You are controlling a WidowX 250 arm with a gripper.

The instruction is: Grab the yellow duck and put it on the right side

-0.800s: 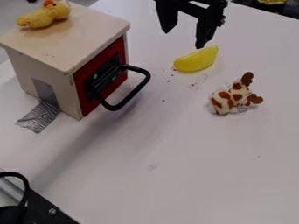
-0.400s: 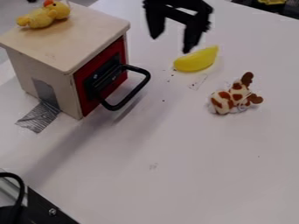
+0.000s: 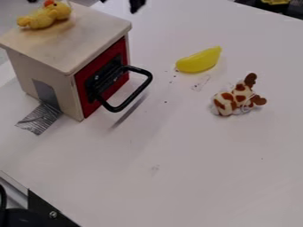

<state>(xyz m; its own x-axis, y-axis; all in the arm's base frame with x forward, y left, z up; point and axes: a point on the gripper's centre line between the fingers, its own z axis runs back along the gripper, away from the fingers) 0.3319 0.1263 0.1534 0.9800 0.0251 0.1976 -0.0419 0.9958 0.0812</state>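
Observation:
At the camera view's top edge are the tips of my black gripper (image 3: pixel 121 2), held apart with nothing seen between them. Most of the gripper is cut off by the frame. The yellow duck (image 3: pixel 45 17), with an orange beak, lies on the flat wooden top of the small toy oven (image 3: pixel 80 42) at upper left. My gripper is to the right of the duck, separate from it.
The oven's red front carries a black handle (image 3: pixel 131 96) that juts out to the right. A yellow banana (image 3: pixel 200 60) and a brown-spotted plush toy (image 3: pixel 237 97) lie on the white table (image 3: pixel 195 155). Black metal hardware (image 3: pixel 50 214) occupies the bottom left corner.
The gripper has moved left and up, from above the banana to the frame's top edge. Duck, oven, banana and plush toy have not moved.

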